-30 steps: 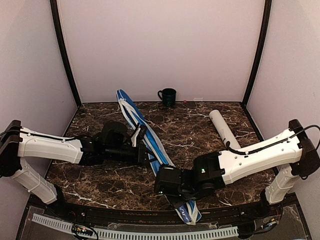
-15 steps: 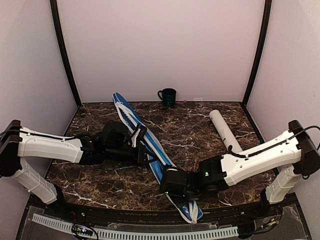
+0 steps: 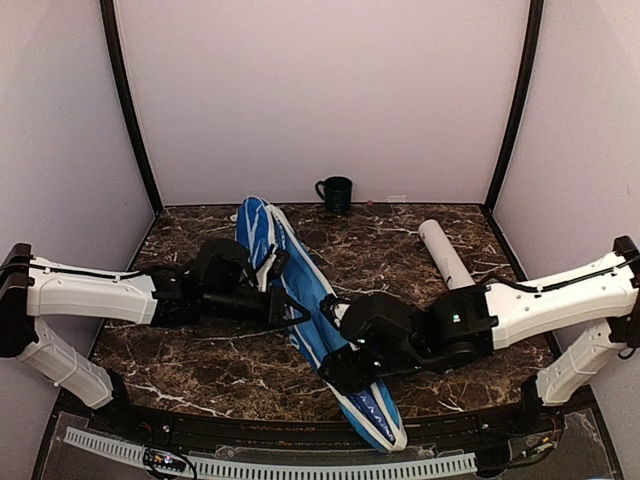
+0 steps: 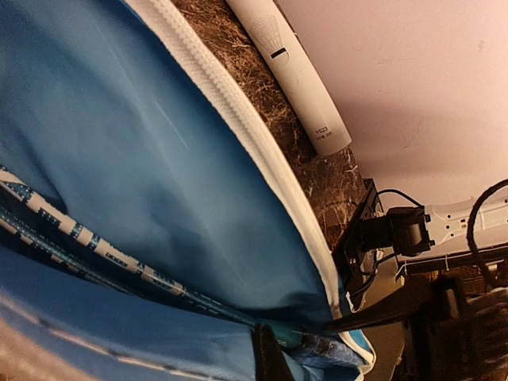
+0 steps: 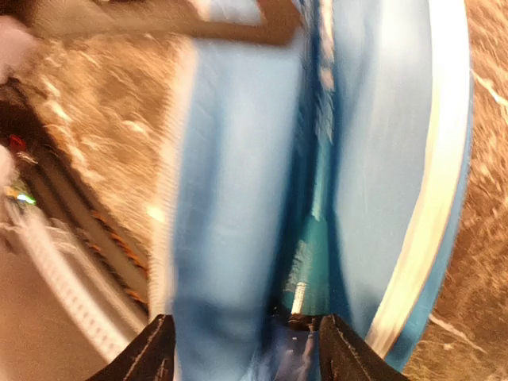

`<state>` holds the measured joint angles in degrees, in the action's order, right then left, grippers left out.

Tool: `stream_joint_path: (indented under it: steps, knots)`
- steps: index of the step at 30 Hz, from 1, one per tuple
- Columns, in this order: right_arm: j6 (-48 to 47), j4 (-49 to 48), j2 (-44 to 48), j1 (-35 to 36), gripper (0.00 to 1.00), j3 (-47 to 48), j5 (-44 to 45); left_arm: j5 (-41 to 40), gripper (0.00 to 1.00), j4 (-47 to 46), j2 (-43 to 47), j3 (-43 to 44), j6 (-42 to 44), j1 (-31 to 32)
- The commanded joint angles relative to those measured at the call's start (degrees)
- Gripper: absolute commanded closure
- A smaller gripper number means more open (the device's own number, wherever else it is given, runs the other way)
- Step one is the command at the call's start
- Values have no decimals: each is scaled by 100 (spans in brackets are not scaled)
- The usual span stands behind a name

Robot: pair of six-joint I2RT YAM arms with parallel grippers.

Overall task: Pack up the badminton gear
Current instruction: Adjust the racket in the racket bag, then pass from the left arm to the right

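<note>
The blue racket cover point(image 3: 300, 300) lies diagonally across the table, spread open with its white zipper edge showing. My left gripper point(image 3: 290, 305) is shut on the cover's upper flap; in the left wrist view one of its fingers point(image 4: 266, 359) shows against the blue fabric point(image 4: 159, 159). A racket shaft point(image 4: 79, 234) and its teal cone and blue handle point(image 4: 329, 349) lie inside. My right gripper point(image 5: 252, 349) is open, with its jaws either side of the handle end point(image 5: 309, 262) of the cover point(image 5: 230, 198). The white tube point(image 3: 445, 255) lies at the right. No shuttlecocks show.
A dark green mug point(image 3: 335, 192) stands at the back wall. The tube also shows in the left wrist view point(image 4: 290, 71). A black rail and white cable track point(image 3: 300, 465) run along the table's front edge. Walls close in left, right and back.
The cover has spread from a narrow edge-on strip to a wide open shape. My right gripper has moved slightly left and back along it. My left gripper has stayed on the flap.
</note>
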<state>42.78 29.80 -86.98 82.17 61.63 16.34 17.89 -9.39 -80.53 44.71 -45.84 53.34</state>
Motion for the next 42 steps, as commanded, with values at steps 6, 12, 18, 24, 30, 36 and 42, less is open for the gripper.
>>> stream_joint_path:
  steps: [6,12,18,24,30,36,42]
  knots:
    - [-571,-1471,947,-57,24,-217,-799,322,100,-336,264,-81,174,-173]
    - [139,-1410,963,-598,24,-498,-104,399,100,-625,432,-549,189,-175]
    - [-215,-1687,610,-1022,22,-225,55,347,100,-1015,676,-1167,182,-182]
    - [-765,-1874,-76,-1286,24,284,88,227,100,-1056,831,-1382,142,-184]
    - [-1389,-2270,-390,-1293,25,606,-395,136,100,-1039,936,-1400,137,-184]
    - [-1697,-2216,-531,-1098,21,482,-484,84,100,-1082,1013,-1348,102,-184]
    - [-1651,-1948,-616,-792,19,244,-80,84,100,-1101,1015,-1304,76,-184]
